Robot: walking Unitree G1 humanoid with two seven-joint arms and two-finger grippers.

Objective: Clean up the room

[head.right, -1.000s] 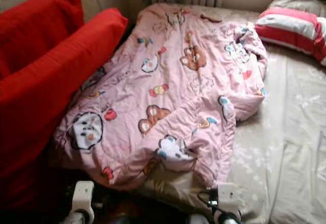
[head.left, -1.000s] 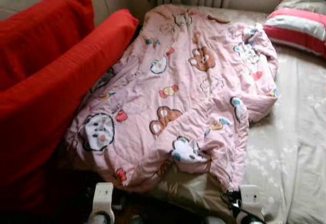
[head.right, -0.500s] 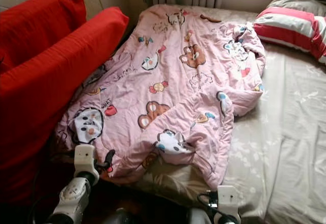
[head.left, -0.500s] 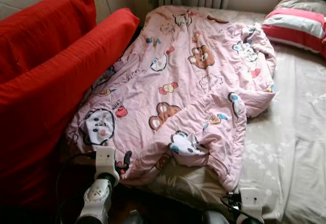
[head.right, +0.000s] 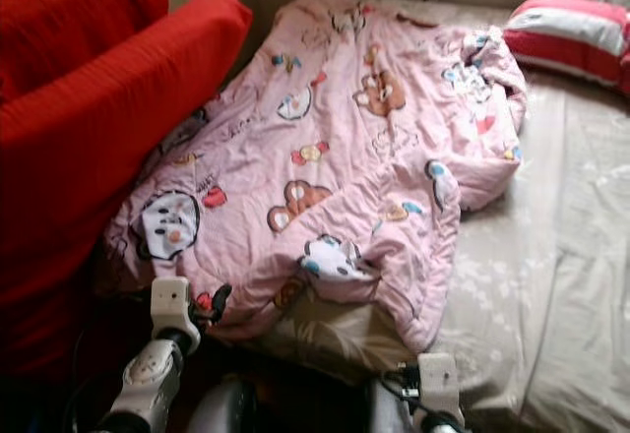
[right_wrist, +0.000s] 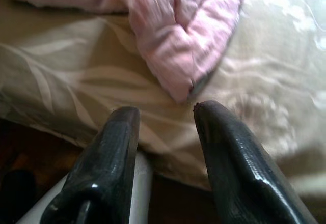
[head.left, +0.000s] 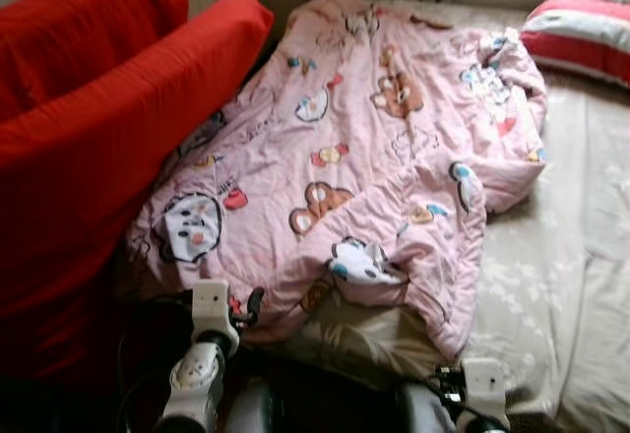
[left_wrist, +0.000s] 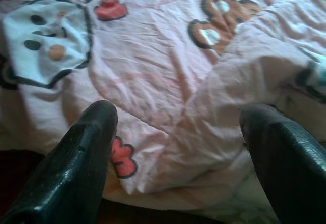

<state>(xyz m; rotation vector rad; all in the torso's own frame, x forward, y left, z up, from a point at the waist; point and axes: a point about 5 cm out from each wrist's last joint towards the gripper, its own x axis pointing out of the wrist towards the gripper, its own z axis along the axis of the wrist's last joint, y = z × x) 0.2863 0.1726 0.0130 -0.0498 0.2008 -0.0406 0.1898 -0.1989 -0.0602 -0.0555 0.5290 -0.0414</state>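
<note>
Left end effector now nearer the pink blanket's near edge, fingers wide apart, empty; right end effector likewise.

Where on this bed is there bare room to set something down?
The beige sheet is free on the robot's right, between the pink quilt and the striped pillow. The left is crowded: quilt against red cushions, left pincer open at its near edge.
</note>
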